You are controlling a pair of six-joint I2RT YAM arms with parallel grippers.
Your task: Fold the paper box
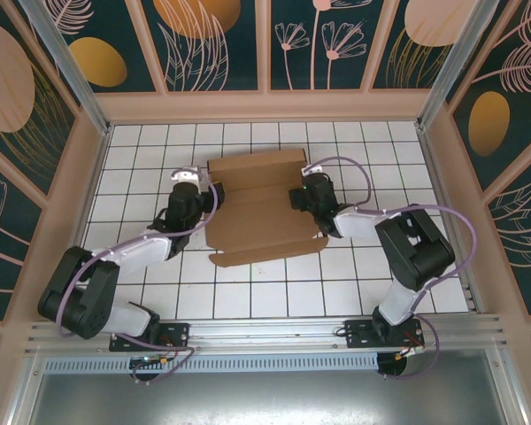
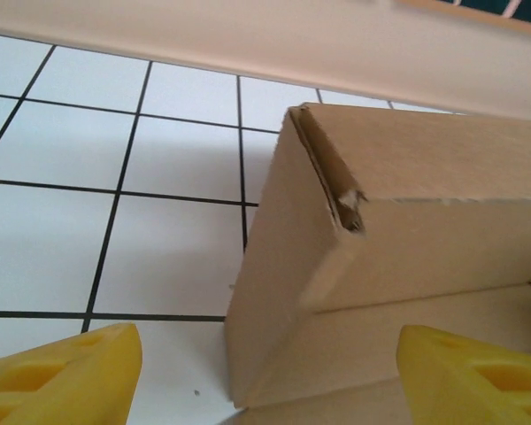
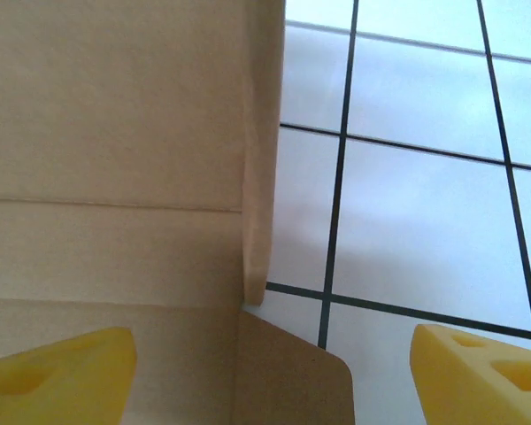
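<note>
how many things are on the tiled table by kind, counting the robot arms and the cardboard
paper box: 1
robot arms: 2, the left gripper and right gripper at opposite sides of the box, both with jaws apart
total: 3

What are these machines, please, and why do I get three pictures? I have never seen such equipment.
They are two robot arms bolted at the near edge of a white tiled table. The overhead picture looks down on both. Between them lies the paper box, brown cardboard, partly folded, with walls standing. The other two pictures come from cameras on the wrists: the yellow tips are the fingers. The left gripper and the right gripper each stand open at a side wall of the box. Neither holds anything.
</note>
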